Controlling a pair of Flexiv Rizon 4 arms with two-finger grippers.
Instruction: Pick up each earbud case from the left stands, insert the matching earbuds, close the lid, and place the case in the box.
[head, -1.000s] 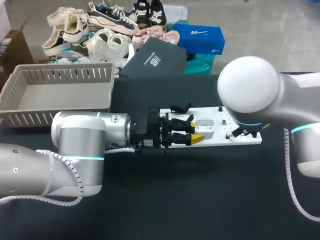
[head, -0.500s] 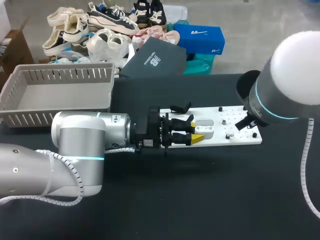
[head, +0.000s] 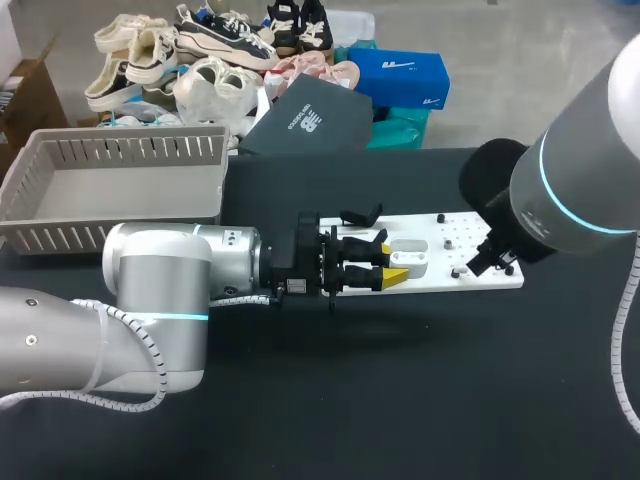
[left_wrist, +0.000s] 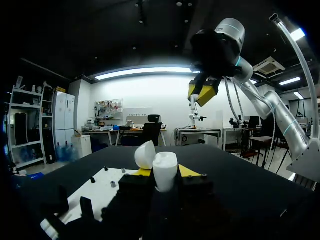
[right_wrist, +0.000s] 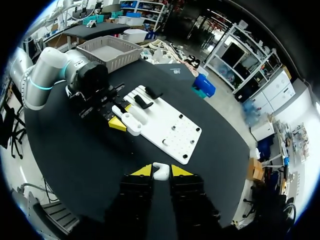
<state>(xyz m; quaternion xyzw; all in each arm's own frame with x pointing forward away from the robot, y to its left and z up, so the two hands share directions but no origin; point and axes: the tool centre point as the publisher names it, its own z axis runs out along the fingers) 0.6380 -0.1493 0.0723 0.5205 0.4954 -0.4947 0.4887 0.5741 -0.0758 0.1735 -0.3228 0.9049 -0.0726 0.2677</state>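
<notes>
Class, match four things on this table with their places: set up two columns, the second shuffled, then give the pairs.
1 earbud case; 2 earbud; 3 grey basket; 4 white board
a at the table's far left corner; b in the fingers of the right gripper; c flat mid-table; d in the fingers of the left gripper
Pairs: 1-d; 2-b; 3-a; 4-c

The left arm (head: 150, 290) lies low and level along the near left, its hand (head: 392, 262) pointing right, both fingers pressed on an open earbud case (left_wrist: 165, 172). The right arm (head: 580, 190) comes in high from the right, its hand (right_wrist: 161, 170) aimed downward, fingertips pinching an earbud (right_wrist: 160, 173)
</notes>
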